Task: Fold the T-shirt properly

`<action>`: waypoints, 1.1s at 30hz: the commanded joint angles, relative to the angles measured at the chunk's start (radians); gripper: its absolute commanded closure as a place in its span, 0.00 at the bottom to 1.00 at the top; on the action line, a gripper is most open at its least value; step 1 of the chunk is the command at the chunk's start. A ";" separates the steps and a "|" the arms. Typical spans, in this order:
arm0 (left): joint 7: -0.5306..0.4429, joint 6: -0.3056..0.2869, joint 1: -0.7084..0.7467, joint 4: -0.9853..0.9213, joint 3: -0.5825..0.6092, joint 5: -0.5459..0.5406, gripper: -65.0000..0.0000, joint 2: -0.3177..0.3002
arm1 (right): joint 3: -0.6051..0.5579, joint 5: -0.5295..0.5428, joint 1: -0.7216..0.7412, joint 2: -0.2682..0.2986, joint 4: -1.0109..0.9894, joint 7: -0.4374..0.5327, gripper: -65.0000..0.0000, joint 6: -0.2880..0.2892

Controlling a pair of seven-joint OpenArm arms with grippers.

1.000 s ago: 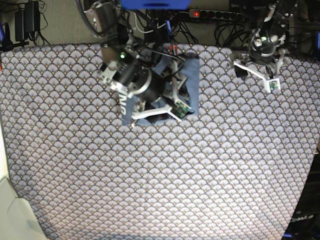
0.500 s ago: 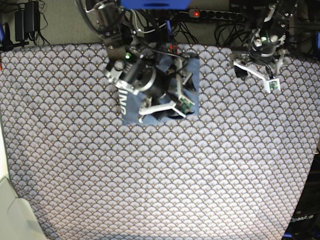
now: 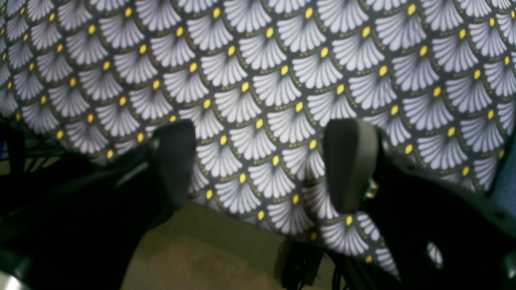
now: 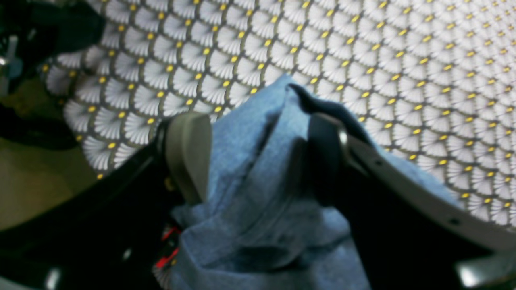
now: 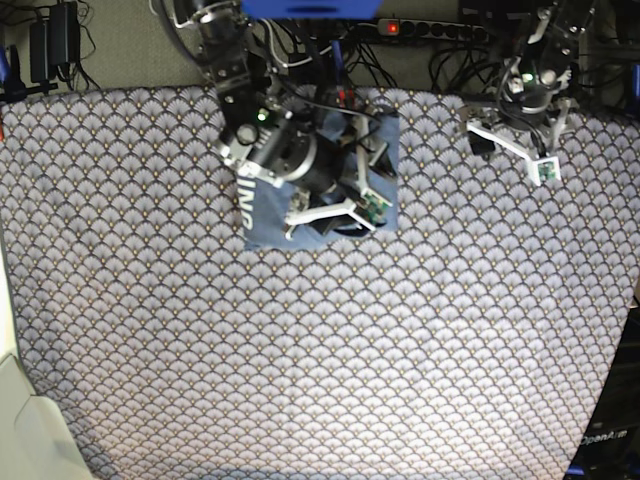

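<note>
The slate-blue T-shirt (image 5: 265,230) lies folded into a small rectangle at the back middle of the table, with white lettering (image 5: 246,205) along its left edge. My right gripper (image 5: 335,220) hovers over the shirt's front half. In the right wrist view the right gripper (image 4: 258,157) is open, with a raised ridge of the shirt's blue fabric (image 4: 250,225) between its pads (image 4: 189,153). My left gripper (image 5: 515,150) is open and empty at the back right, away from the shirt. In the left wrist view the left gripper (image 3: 262,165) shows only patterned cloth between its fingers (image 3: 348,165).
The scallop-patterned tablecloth (image 5: 320,350) covers the whole table. Behind the back edge are cables and a power strip (image 5: 430,30). The left wrist view shows the table's back edge and floor (image 3: 201,249) just below the gripper. A white object (image 5: 25,430) sits at the front left corner.
My right arm has moved toward the back of the table over the shirt, its gripper shifting up and slightly right in the base view. The left arm has not moved.
</note>
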 commanded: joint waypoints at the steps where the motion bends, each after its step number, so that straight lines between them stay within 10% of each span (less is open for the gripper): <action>1: -0.018 0.006 -0.003 0.015 -0.006 0.013 0.25 -0.011 | 0.000 0.010 0.013 -0.010 0.011 0.022 0.40 -0.004; 24: -0.018 0.006 -0.003 0.016 -0.006 0.013 0.25 -0.011 | 0.031 0.008 0.049 -0.003 -0.047 0.054 0.41 -0.004; 33: -0.018 0.006 -0.003 0.016 -0.006 0.013 0.25 -0.011 | 0.031 0.008 0.057 -0.003 -0.049 0.066 0.86 -0.004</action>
